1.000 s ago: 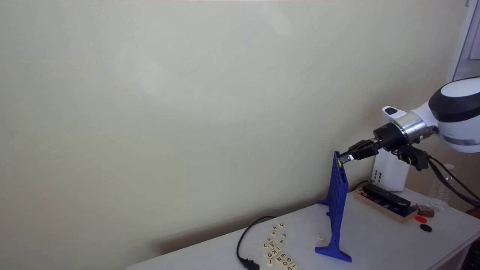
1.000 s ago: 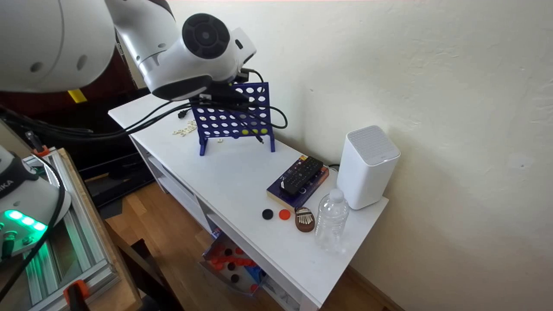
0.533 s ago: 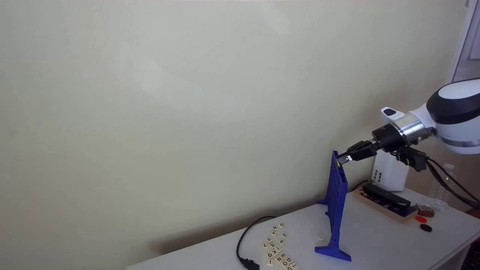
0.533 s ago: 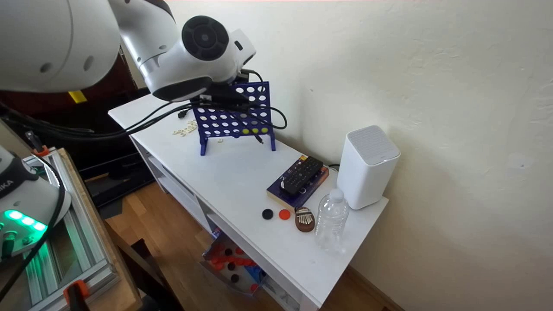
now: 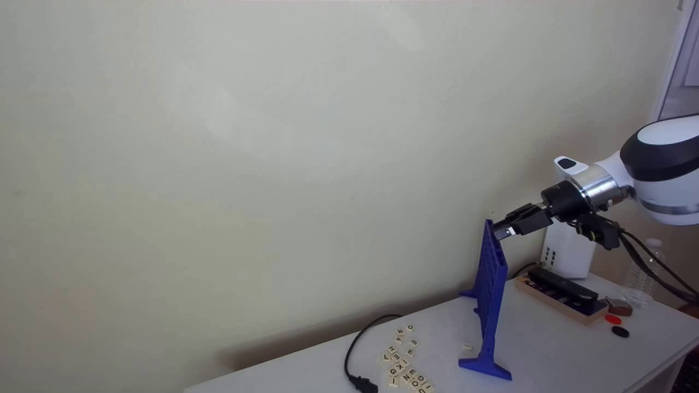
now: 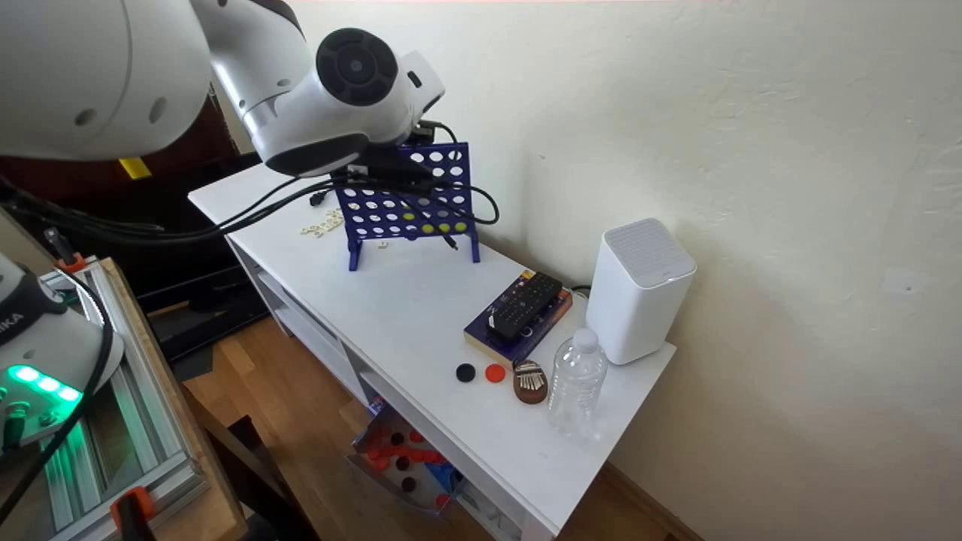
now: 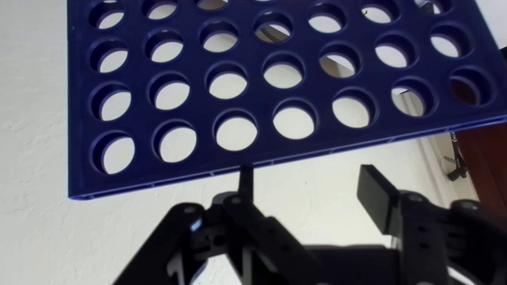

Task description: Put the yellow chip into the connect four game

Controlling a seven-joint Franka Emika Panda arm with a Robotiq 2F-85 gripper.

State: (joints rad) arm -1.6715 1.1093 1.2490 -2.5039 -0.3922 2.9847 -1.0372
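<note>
The connect four game stands upright on the table as a blue board, in an exterior view edge-on and in an exterior view with its holes showing. A yellow chip shows inside it, one row above the bottom; I cannot tell if it is at rest. Yellow chips sit in the bottom row at the right. My gripper is open and empty at the board's top slot edge. It also shows at the board's top in an exterior view. The arm hides part of the board.
A book with a remote, a black chip, a red chip, a thumb piano, a clear bottle and a white box stand on the table. Letter tiles and a black cable lie beyond the board.
My gripper has opened. The yellow chip that showed between its fingers at the board's top is gone from there, and one now shows lower inside the board.
</note>
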